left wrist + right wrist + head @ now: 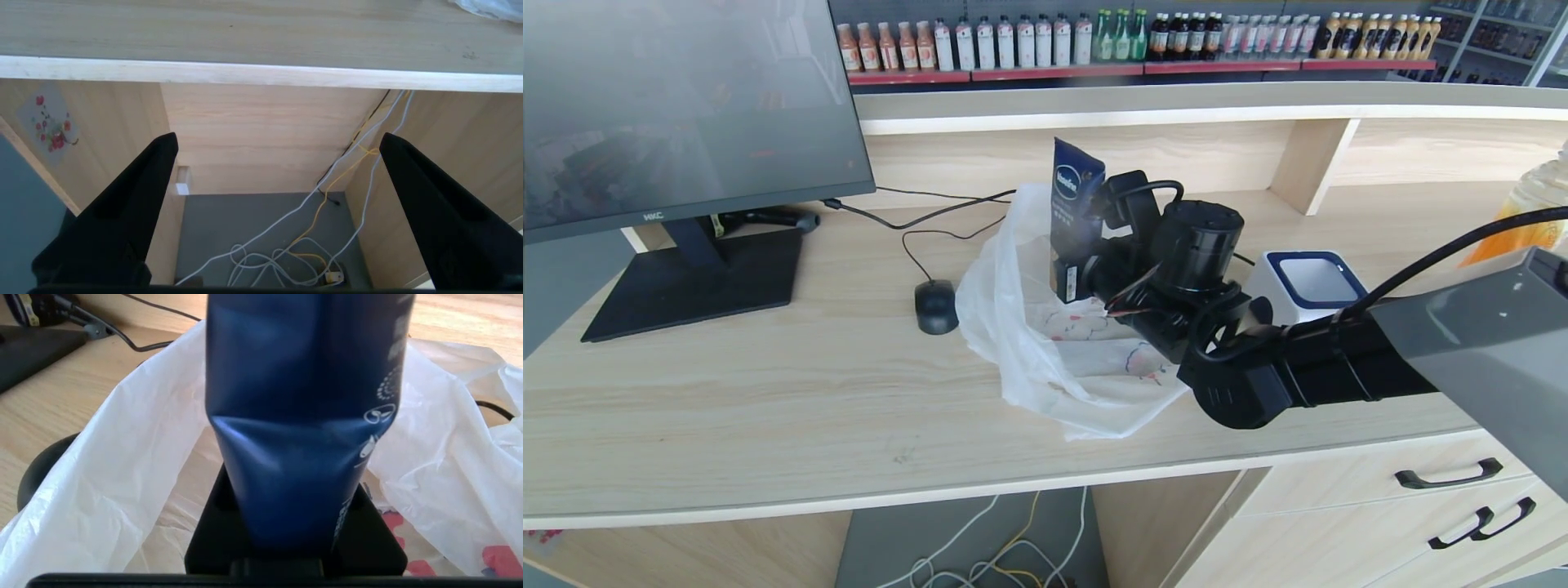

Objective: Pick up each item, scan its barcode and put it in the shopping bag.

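Observation:
A dark blue tube (1075, 214) stands upright, cap end down, over the open mouth of the white plastic shopping bag (1021, 327) on the counter. My right gripper (1086, 278) is shut on the tube's lower part. Seen from the right wrist, the blue tube (306, 416) rises in front of the bag (122, 482), its black cap (286, 539) lowest. The white barcode scanner (1307, 287) with a blue-rimmed window sits just right of the bag. My left gripper (274, 212) hangs open in front of the counter's front edge, nothing between its fingers.
A monitor (682, 106) on a black stand occupies the counter's left, with a black mouse (936, 305) and cables beside the bag. A yellow bottle (1531, 208) stands at the far right. Drawers (1445, 478) sit under the counter. Cables (327, 237) hang below it.

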`<state>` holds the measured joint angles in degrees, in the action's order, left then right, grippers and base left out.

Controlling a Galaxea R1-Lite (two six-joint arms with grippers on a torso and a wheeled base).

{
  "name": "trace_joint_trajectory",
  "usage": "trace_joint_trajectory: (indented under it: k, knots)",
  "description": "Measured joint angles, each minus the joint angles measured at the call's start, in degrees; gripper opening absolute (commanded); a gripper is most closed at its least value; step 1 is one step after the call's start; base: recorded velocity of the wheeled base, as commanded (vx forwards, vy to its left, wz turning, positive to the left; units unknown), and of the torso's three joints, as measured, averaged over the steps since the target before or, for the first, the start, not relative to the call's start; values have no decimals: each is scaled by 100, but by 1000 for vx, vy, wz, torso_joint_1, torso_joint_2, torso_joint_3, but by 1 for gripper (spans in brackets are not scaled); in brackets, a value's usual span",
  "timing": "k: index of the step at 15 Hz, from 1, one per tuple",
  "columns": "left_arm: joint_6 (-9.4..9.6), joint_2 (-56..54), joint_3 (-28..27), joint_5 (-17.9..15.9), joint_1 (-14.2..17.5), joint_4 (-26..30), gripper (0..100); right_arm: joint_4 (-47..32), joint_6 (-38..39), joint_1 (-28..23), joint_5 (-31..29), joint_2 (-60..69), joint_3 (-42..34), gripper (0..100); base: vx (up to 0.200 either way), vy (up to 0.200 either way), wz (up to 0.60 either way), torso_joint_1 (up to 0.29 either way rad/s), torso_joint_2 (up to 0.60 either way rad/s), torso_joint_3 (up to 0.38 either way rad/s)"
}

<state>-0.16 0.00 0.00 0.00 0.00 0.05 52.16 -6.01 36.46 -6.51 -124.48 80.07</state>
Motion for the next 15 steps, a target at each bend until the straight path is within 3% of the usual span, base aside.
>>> trace_joint_trajectory:
  k: [3, 4, 15]
  knots:
    - [0, 0, 0, 0, 0, 0, 100, 4, -1, 0, 0, -2, 0, 0, 0, 0, 0, 0, 0, 0]
    - [0, 0, 0, 0, 0, 5, 100, 0, -1, 5, 0, -5, 0, 100, 0, 0, 0, 0, 0, 0]
    - [0, 0, 0, 0, 0, 0, 100, 88, 101, 41, -20, -38, 0, 100, 0, 0, 0, 0, 0, 0]
